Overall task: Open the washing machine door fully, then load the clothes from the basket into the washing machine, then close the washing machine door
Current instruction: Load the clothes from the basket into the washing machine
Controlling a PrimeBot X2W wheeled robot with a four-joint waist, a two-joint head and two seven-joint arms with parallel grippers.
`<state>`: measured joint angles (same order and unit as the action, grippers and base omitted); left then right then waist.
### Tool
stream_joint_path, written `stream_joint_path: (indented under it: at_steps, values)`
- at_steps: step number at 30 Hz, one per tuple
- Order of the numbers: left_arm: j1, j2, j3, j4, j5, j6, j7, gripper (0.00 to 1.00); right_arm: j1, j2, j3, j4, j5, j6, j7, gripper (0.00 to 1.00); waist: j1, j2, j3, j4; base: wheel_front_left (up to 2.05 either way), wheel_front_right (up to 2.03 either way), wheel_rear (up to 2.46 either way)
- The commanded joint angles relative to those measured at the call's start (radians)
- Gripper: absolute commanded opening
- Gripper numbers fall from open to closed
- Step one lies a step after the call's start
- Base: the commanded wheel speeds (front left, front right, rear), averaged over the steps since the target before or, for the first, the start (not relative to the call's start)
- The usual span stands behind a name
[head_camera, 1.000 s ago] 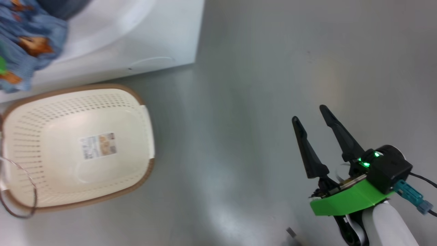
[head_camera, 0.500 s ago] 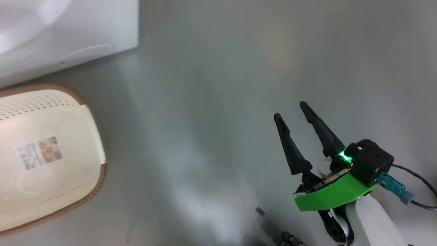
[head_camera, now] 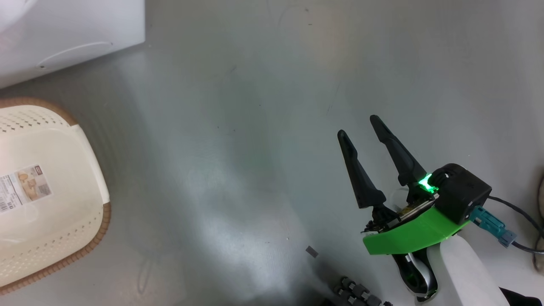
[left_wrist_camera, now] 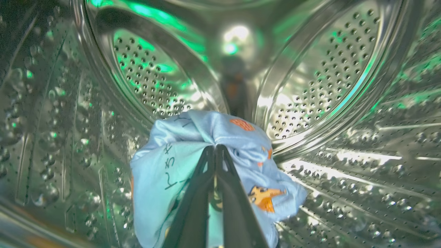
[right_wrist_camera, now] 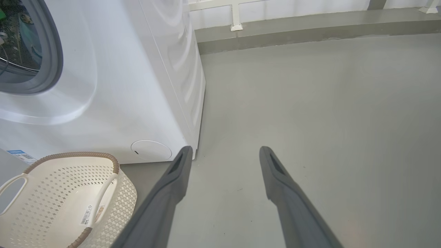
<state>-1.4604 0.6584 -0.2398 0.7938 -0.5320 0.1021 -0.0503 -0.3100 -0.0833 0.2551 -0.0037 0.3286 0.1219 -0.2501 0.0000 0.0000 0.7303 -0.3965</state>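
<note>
the basket [head_camera: 63, 238] stands on the floor [head_camera: 255, 127] at the left, just beside the washing machine [head_camera: 63, 38]. inside the drum [left_wrist_camera: 327, 69] the left gripper [left_wrist_camera: 215, 151] is closed on the clothes [left_wrist_camera: 165, 162], a light blue bundle. at the right, the right gripper [head_camera: 358, 126] hangs above the floor with fingers apart.

The left gripper [left_wrist_camera: 215, 148] has its 2 fingers pressed together, pinching the clothes [left_wrist_camera: 172, 155] between the tips. The right gripper [head_camera: 358, 126] sits at the lower right of the head view. Its 2 fingers are spread apart, pointing up and left, holding nothing. A green light glows at its wrist, above the pale forearm [head_camera: 463, 272].
</note>
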Motion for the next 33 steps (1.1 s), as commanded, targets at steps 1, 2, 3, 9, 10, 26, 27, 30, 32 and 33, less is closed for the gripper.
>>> stream_joint_path:
  at_steps: [1,2,3,9,10,26,27,30,32,33]
  values:
    - [-0.006,0.042,0.011,-0.008,-0.003,-0.007,0.004,0.0,0.015,-0.002,0.021,-0.022,0.014,0.009,-0.011,1.0,0.0,0.0,0.004,0.0,0.0,0.0,0.0]
    - [-0.007,0.04,0.011,0.004,-0.005,-0.01,0.003,0.0,0.015,-0.002,0.021,-0.022,0.015,0.009,-0.011,1.0,0.0,0.0,0.005,0.0,0.0,0.0,0.0]
    - [-0.008,0.038,0.009,0.015,-0.008,-0.014,0.002,0.0,0.014,-0.001,0.021,-0.021,0.015,0.009,-0.011,1.0,0.0,0.0,0.007,0.0,0.0,0.0,0.0]
    - [-0.025,0.029,-0.005,0.069,-0.004,-0.03,-0.023,1.0,0.008,-0.002,0.016,-0.019,0.014,0.009,-0.012,1.0,0.0,0.0,0.011,0.004,0.0,0.0,0.0]
    - [-0.026,0.026,-0.006,0.079,-0.006,-0.032,-0.024,1.0,0.008,-0.003,0.015,-0.019,0.013,0.009,-0.012,1.0,0.0,0.0,0.01,0.007,0.0,0.0,0.0]
    - [0.132,-0.017,-0.005,0.044,-0.036,-0.055,-0.172,1.0,0.028,-0.017,-0.01,-0.024,-0.007,0.009,-0.012,1.0,0.0,0.0,-0.067,0.088,0.0,0.0,0.0]
    - [0.162,-0.018,0.001,0.021,-0.039,-0.048,-0.181,1.0,0.031,-0.017,-0.013,-0.024,-0.009,0.009,-0.012,1.0,0.0,0.0,-0.076,0.094,0.0,0.0,0.0]
    - [0.272,-0.023,0.023,-0.069,-0.053,-0.025,-0.198,1.0,0.043,-0.017,-0.022,-0.025,-0.017,0.009,-0.012,1.0,0.0,0.0,-0.106,0.112,0.0,0.0,0.0]
    - [0.357,-0.027,0.041,-0.148,-0.057,0.0,-0.205,1.0,0.052,-0.02,-0.026,-0.024,-0.021,0.009,-0.012,1.0,0.0,0.0,-0.129,0.126,0.0,0.0,0.0]
    - [0.402,-0.032,0.048,-0.193,-0.058,0.012,-0.207,1.0,0.058,-0.022,-0.029,-0.023,-0.024,0.009,-0.012,1.0,0.0,0.0,-0.14,0.134,0.0,0.0,0.0]
